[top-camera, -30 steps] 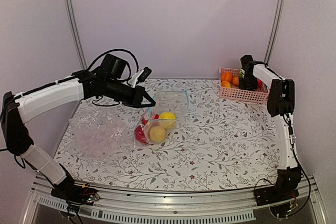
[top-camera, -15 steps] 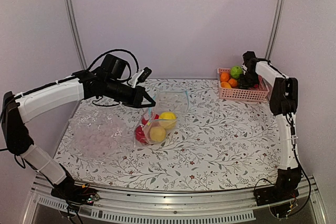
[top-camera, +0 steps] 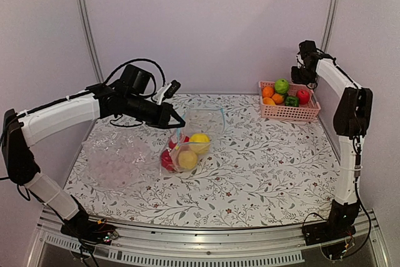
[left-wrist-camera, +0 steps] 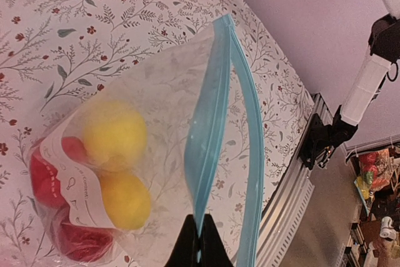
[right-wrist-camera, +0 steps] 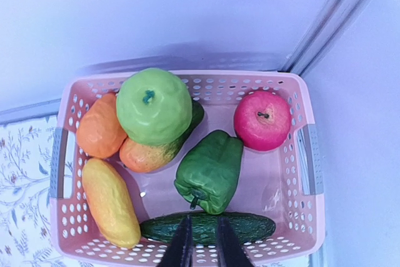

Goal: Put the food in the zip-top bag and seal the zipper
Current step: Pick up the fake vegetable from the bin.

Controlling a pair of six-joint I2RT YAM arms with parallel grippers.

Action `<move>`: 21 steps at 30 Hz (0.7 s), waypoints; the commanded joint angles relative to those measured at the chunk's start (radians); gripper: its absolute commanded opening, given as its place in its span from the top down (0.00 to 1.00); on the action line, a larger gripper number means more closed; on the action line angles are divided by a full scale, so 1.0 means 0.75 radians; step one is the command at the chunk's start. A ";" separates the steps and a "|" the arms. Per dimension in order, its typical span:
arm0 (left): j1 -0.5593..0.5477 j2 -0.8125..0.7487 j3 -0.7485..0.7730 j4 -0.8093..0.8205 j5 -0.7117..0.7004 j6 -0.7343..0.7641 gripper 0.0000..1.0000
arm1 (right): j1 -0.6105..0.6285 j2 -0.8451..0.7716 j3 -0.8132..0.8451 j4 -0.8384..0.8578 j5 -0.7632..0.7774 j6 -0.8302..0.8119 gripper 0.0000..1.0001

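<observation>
The clear zip-top bag [top-camera: 201, 123] lies in the middle of the table with its mouth open, and also shows in the left wrist view [left-wrist-camera: 164, 85]. Two yellow fruits [left-wrist-camera: 116, 134] and red fruit [left-wrist-camera: 47, 179] lie inside it. My left gripper [top-camera: 178, 120] is shut on one side of the blue-teal zipper [left-wrist-camera: 209, 130], its fingertips [left-wrist-camera: 199, 242] pinching the strip and holding it up. The other side of the strip hangs apart. My right gripper [top-camera: 304, 74] hovers high above the pink basket [top-camera: 289, 113], slightly open and empty [right-wrist-camera: 200, 245].
The basket [right-wrist-camera: 187, 77] holds a green apple [right-wrist-camera: 154, 105], a red apple [right-wrist-camera: 262, 120], a green pepper [right-wrist-camera: 211, 170], a cucumber [right-wrist-camera: 244, 226], orange fruits [right-wrist-camera: 100, 128] and a yellow fruit [right-wrist-camera: 111, 203]. Other crinkled clear plastic [top-camera: 115, 157] lies at the left.
My right gripper has risen almost straight up out of the basket, holding nothing. The left arm and the bag have not moved.
</observation>
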 commanded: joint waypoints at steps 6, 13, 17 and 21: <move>-0.017 -0.024 0.006 -0.015 -0.022 0.017 1.00 | -0.002 0.080 -0.039 -0.015 -0.009 0.006 0.50; -0.017 -0.017 0.006 -0.016 -0.023 0.017 1.00 | -0.033 0.196 -0.011 -0.010 0.020 0.025 0.31; -0.017 -0.012 0.006 -0.016 -0.022 0.018 1.00 | -0.054 0.251 0.000 -0.003 0.011 0.053 0.19; -0.017 -0.002 0.007 -0.016 -0.020 0.018 1.00 | -0.057 0.298 0.019 0.016 -0.020 0.073 0.11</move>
